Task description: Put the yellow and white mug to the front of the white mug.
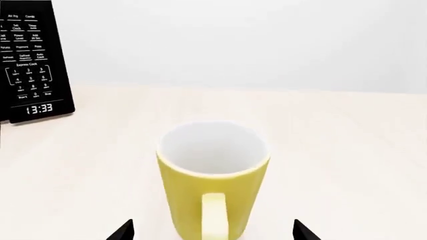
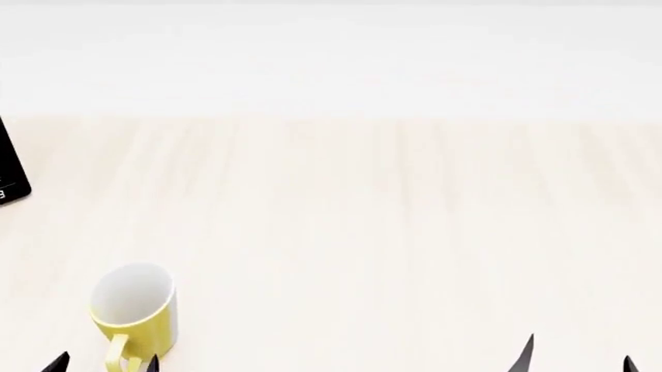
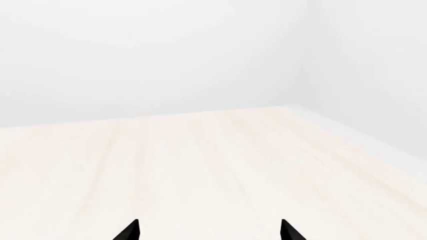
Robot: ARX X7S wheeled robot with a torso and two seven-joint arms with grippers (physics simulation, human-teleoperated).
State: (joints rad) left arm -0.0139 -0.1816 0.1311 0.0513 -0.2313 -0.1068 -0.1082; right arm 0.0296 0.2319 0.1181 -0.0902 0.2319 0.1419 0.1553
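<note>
Left gripper (image 1: 212,231) jaws spread, straddling my yellow and white mug (image 1: 212,182) at the handle; closing there could twist it. Right gripper (image 3: 210,231) spread, empty. White mug unseen.

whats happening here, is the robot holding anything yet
Not yet. The small yellow and white mug stands upright on the pale wooden table, handle toward the robot. The left gripper is open with its black fingers on either side of the mug, not closed on it. The right gripper is open over bare table. A black microwave panel stands behind.
</note>
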